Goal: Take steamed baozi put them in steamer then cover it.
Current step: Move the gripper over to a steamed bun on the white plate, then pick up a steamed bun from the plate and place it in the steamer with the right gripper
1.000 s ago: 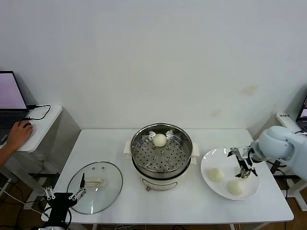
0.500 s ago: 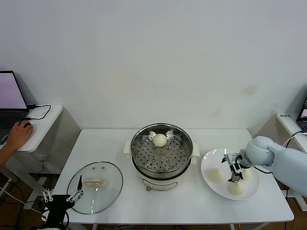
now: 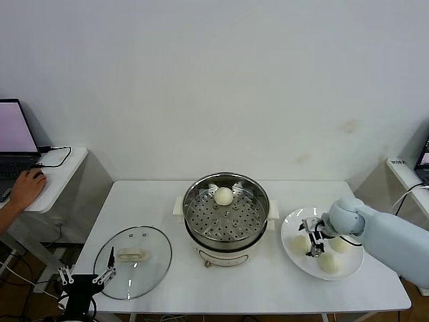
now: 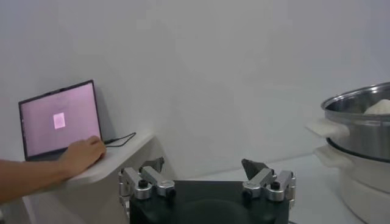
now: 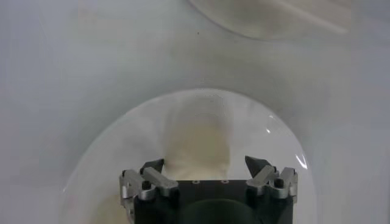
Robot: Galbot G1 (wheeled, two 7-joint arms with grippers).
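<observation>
Right gripper (image 3: pixel 313 239) is low over the white plate (image 3: pixel 295 259) on the right side of the table (image 3: pixel 268 288), and its fingers stand spread on the two sides of a bun (image 3: pixel 299 245). In the right wrist view the same gripper (image 5: pixel 206 164) looks straight down on this bun (image 5: pixel 198 143), which lies between the two fingertips; the fingertips are apart from each other, and I cannot tell if they already touch the dough. The plate (image 5: pixel 109 152) shows around the bun as a pale round rim.

Left gripper (image 3: pixel 87 274) is parked low at the near left edge of the table, just beside the near rim of the lid (image 3: pixel 133 261). Its fingers are spread wide and hold nothing, as the left wrist view shows (image 4: pixel 205 165).

The lid lies flat on the table with its cream handle (image 3: pixel 131 254) upward, well apart from the pot.

On the plate there are three buns: the one under the right gripper, one nearer to the front edge (image 3: pixel 330 263), and one on the far right side (image 3: pixel 340 244), partly hidden by the arm.

The steamer (image 3: pixel 226 216) stands in the middle of the table, open, between the lid and the plate. One bun (image 3: pixel 223 196) lies on its perforated tray, toward the back.

Farther to the left, a laptop (image 3: pixel 13 137) stands on a small side table (image 3: pixel 57 181), and a person's hand (image 3: pixel 25 189) rests there.
</observation>
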